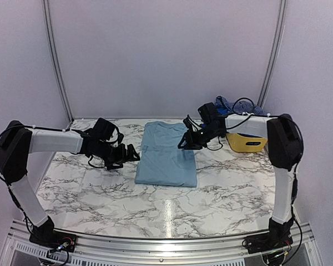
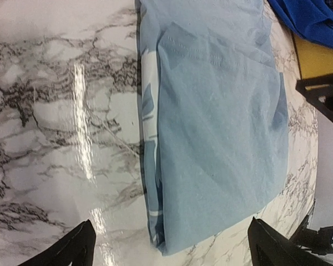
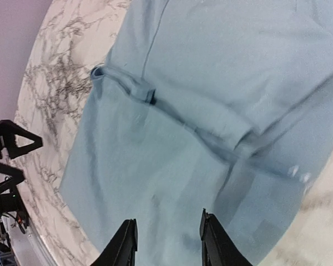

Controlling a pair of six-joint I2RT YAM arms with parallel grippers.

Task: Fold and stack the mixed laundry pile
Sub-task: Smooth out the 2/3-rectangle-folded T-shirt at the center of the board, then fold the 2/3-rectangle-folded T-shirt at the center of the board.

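A pale sky-blue T-shirt [image 1: 166,154] lies folded into a flat rectangle in the middle of the marble table [image 1: 100,188]. My left gripper [image 1: 130,153] hovers just off the shirt's left edge with its jaws wide open and empty. In the left wrist view the shirt [image 2: 216,127] fills the centre, and its near corner lies between the spread fingertips [image 2: 72,249]. My right gripper [image 1: 186,141] hangs over the shirt's right side. In the right wrist view its fingers [image 3: 122,244] stand apart above the cloth [image 3: 172,111] and grip nothing. More of the laundry pile [image 1: 233,105], navy check and royal blue [image 2: 308,16], sits in the basket.
A small yellow plastic basket [image 1: 245,142] stands at the back right, behind my right arm; its yellow rim [image 2: 316,58] shows in the left wrist view. Pale walls with metal posts close in the table at the back and sides.
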